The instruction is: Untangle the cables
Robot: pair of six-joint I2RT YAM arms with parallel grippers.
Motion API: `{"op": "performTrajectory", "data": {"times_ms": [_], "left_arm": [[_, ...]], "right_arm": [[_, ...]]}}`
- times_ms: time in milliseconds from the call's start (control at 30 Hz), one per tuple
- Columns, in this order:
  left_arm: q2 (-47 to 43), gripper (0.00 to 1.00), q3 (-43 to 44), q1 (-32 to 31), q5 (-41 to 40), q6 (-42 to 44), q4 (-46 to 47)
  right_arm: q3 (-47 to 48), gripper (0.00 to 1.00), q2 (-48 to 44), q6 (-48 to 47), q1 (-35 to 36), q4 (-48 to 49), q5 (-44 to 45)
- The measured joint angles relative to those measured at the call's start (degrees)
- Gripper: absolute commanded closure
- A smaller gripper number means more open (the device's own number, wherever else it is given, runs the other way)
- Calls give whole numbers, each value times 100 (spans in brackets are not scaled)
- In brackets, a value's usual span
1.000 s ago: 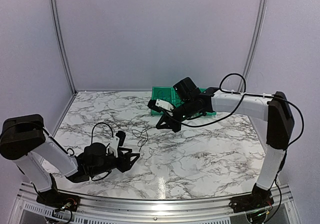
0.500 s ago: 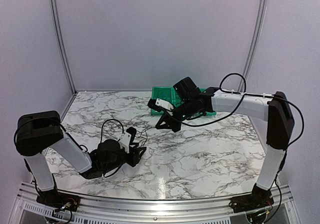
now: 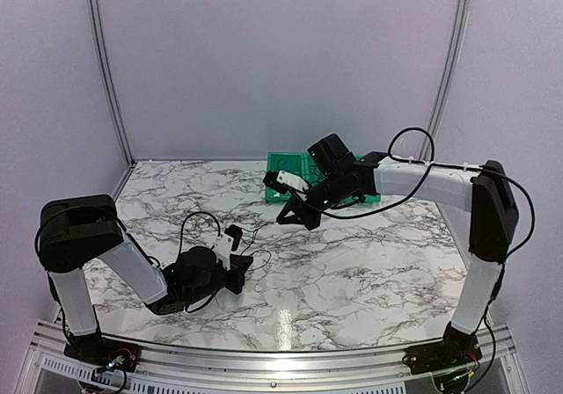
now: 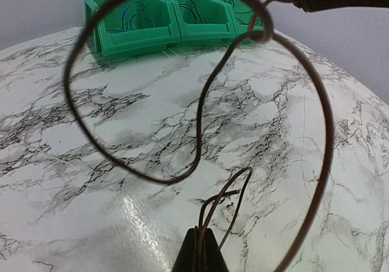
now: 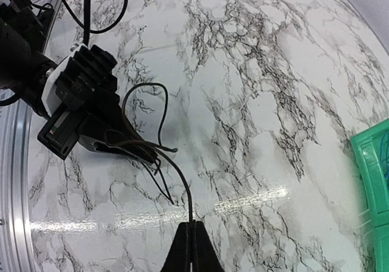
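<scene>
1. When you look down from the top camera, the cables [image 3: 255, 233] sit a little toward 9 o'clock from the middle of the table [image 3: 378, 262]. They are hair-thin, dark, limp wires in loose loops, strung between your two grippers.
2. Your left gripper [image 4: 199, 255] is pinched tight on a few brownish-black strands rising from its tips. One strand sweeps into a wide round loop across its wrist view.
3. Your right gripper [image 5: 191, 248], at 2 o'clock from the tangle, is clamped on a single strand that curves toward the left jaws.
4. The tabletop is glossy white marble with grey veins and a streak of glare.
5. Boxy green plastic bins [image 3: 290, 170] stand at 12 o'clock by the far edge, holding coiled wires that are possibly blue and black. The right arm [image 3: 413, 183] overlaps them from above.
</scene>
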Motion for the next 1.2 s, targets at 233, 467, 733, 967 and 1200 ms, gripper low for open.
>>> {"op": "performTrajectory", "data": {"times_ms": [233, 467, 733, 967, 1200], "left_arm": [[-614, 100, -837, -59, 247, -304, 15], [-3403, 100, -1641, -136, -254, -310, -249], [-6780, 100, -1502, -131, -1375, 293, -2323], [-8172, 100, -1285, -103, -1698, 590, -3812], [-8485, 100, -1239, -103, -1910, 739, -4548]], "right_arm": [[-68, 100, 4, 35, -466, 247, 839], [-282, 100, 264, -162, -595, 435, 1591], [-289, 100, 485, -260, -643, 529, 2098], [-289, 100, 765, -238, -1008, 538, 2422], [-289, 100, 826, -219, -1145, 542, 2745]]}}
